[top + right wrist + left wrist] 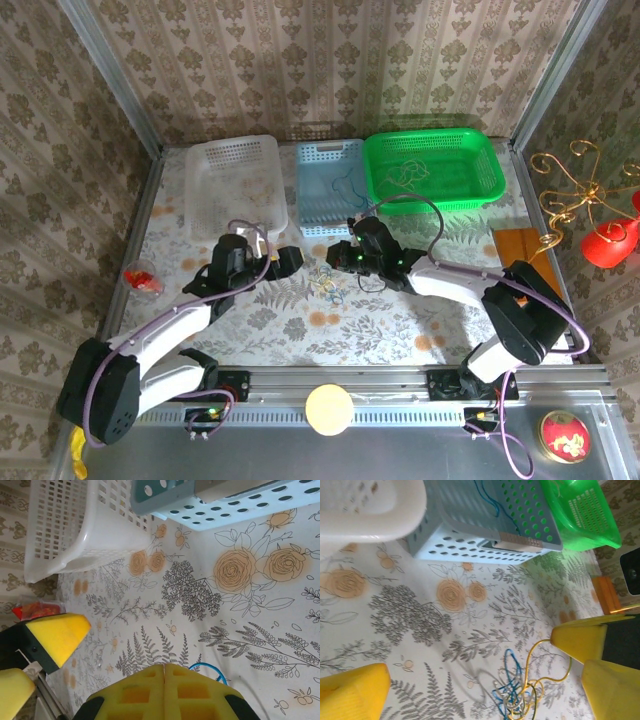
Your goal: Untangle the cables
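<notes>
Floral counter, blue basket at back. My left hand is spread wide. My right hand is pressed together, pinching one yellow strand. Cables lie tangled mid-counter, between both hands.

Looks like a robot lab cell dressed up as a home, tbh. The wallpaper is flat panels hung on bare metal posts, and the flowery cloth on the surface ends at an aluminium rail along the bottom of the frame. Plastic baskets sit at the back, with a gold ornament stand outside the frame on the right.
</notes>
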`<control>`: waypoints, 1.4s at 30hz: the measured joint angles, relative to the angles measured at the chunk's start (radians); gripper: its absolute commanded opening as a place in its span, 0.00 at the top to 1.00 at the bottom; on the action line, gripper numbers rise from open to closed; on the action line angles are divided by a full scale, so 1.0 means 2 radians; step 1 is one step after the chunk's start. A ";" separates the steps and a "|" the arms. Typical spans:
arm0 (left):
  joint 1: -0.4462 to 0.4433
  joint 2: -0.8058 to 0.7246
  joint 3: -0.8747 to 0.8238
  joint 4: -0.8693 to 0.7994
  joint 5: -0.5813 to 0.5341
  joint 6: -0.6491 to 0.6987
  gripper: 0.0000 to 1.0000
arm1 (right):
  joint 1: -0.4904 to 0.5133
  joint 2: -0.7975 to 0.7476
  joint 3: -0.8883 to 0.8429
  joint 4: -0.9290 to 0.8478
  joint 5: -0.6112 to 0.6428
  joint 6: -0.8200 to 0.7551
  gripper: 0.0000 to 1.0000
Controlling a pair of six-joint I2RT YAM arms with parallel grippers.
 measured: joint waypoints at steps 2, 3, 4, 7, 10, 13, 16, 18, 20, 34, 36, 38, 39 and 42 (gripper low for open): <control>-0.006 0.001 -0.004 0.017 0.006 -0.007 0.11 | 0.000 -0.002 -0.001 0.001 0.000 0.000 1.00; -0.010 0.001 -0.006 0.024 0.010 -0.011 0.12 | 0.000 -0.002 -0.002 0.002 0.000 0.000 1.00; -0.014 0.001 -0.008 0.033 0.011 -0.014 0.14 | 0.000 -0.003 -0.002 0.002 0.000 0.000 1.00; -0.025 0.001 -0.015 0.052 0.015 -0.019 0.16 | 0.000 -0.006 -0.005 0.003 0.000 0.000 1.00; -0.034 0.002 -0.022 0.065 0.017 -0.021 0.18 | 0.000 -0.008 -0.005 0.003 0.000 0.000 1.00; -0.044 0.007 -0.026 0.073 0.017 -0.021 0.18 | -0.001 -0.011 -0.005 0.003 0.000 0.001 1.00; -0.052 0.014 -0.027 0.075 0.017 -0.021 0.19 | -0.002 -0.017 -0.005 0.003 0.000 0.002 1.00; -0.056 0.019 -0.029 0.080 0.017 -0.021 0.19 | -0.002 -0.022 -0.005 0.003 0.000 0.002 1.00; -0.058 0.024 -0.029 0.085 0.015 -0.021 0.20 | -0.003 -0.028 -0.005 0.004 0.000 0.002 1.00; -0.059 0.040 -0.018 0.131 0.038 0.015 0.34 | -0.011 -0.059 -0.011 0.014 -0.017 0.003 1.00; -0.059 0.042 -0.015 0.141 0.048 0.019 0.34 | -0.013 -0.059 -0.011 0.014 -0.021 0.002 1.00; -0.059 0.047 -0.014 0.154 0.059 0.024 0.35 | -0.014 -0.060 -0.011 0.014 -0.027 0.001 1.00; -0.059 0.052 -0.013 0.161 0.064 0.026 0.36 | -0.014 -0.062 -0.011 0.014 -0.029 0.001 1.00; -0.059 0.067 -0.013 0.179 0.077 0.026 0.39 | -0.014 -0.073 -0.011 0.014 -0.033 0.000 1.00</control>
